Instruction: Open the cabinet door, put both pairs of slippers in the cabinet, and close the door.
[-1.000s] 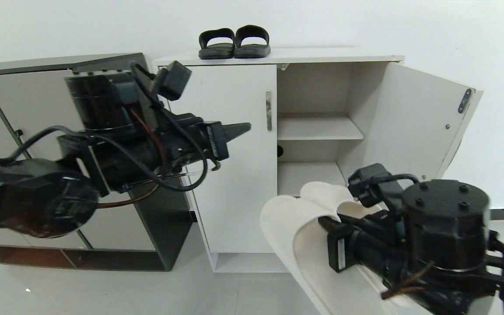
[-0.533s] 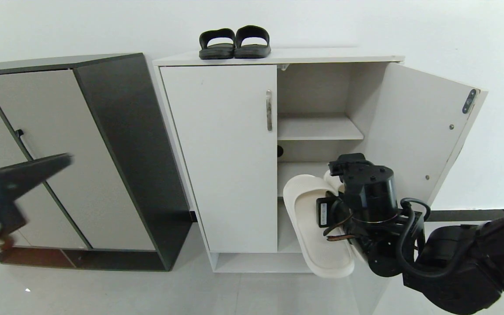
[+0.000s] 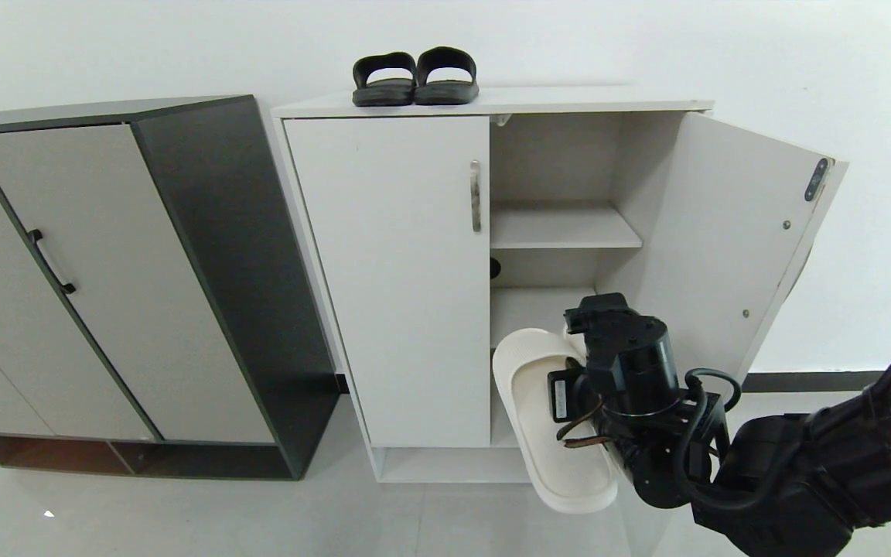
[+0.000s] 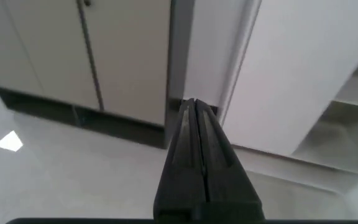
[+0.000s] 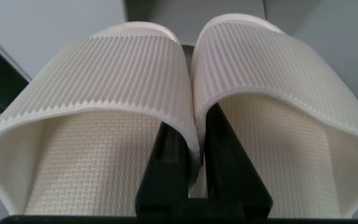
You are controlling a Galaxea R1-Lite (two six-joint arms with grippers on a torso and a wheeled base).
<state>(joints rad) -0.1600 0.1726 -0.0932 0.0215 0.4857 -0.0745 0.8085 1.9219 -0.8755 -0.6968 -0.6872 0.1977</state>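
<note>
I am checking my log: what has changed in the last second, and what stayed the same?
The left gripper drew back leftward, away from the cabinet front. The right gripper, still holding the white slippers, carried them forward toward the open cabinet. The black slippers stayed on top; the right door stayed open.

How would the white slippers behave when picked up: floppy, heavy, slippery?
Probably light: the right gripper holds both white slippers by their straps alone. Likely fairly stiff: the soles hang without sagging. The ribbed straps probably resist slipping.
</note>
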